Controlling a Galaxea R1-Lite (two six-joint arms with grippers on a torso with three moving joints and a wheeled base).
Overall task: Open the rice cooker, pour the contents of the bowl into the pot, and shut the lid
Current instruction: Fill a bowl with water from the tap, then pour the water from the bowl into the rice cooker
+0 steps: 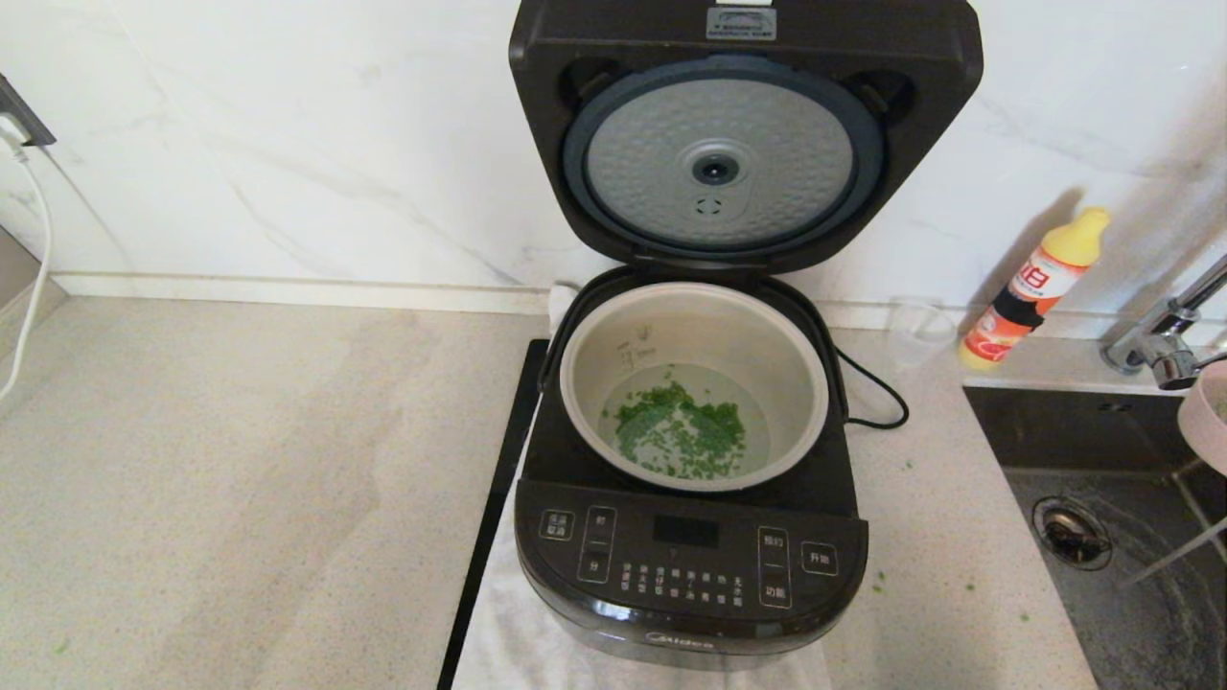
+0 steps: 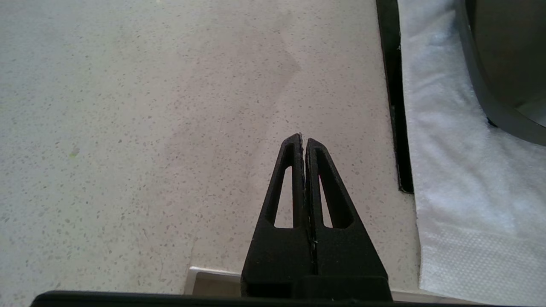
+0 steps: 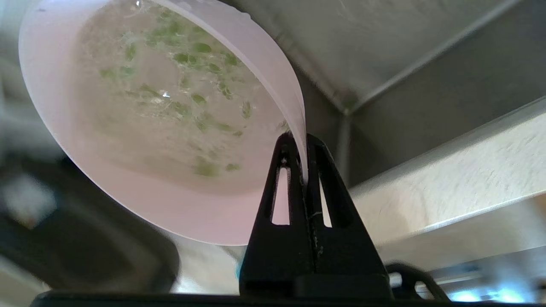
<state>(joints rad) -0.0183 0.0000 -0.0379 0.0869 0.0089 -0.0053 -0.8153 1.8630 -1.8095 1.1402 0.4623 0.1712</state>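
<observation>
Speckled beige counter (image 1: 240, 460) runs under a white marble wall, and everything is placed off the rice cooker (image 1: 690, 565) at centre. Well out to the cooker's left, a white cable (image 1: 34, 278) hangs down the wall. Nearer, on that same side, the left gripper (image 2: 303, 140) hovers over bare counter beside the white cloth (image 2: 448, 170) the cooker stands on, its fingers pressed together with nothing between them. Now the cooker itself: the lid (image 1: 743, 134) stands fully up against the wall, dimpled silver disc facing out, and the pot (image 1: 694, 383) sits seated in the body with chopped green bits (image 1: 682, 431) in shallow water at its bottom. A black cord (image 1: 877, 398) loops out just right of the cooker, then a clear cup (image 1: 918, 331), then an orange and yellow bottle (image 1: 1040, 283) leaning by the wall. Further right, over the dark sink (image 1: 1112, 556) and below the tap (image 1: 1165, 335), the right gripper (image 3: 303, 140) is clamped on the rim of the pale pink bowl (image 3: 162, 123), which shows wet green flecks inside.
</observation>
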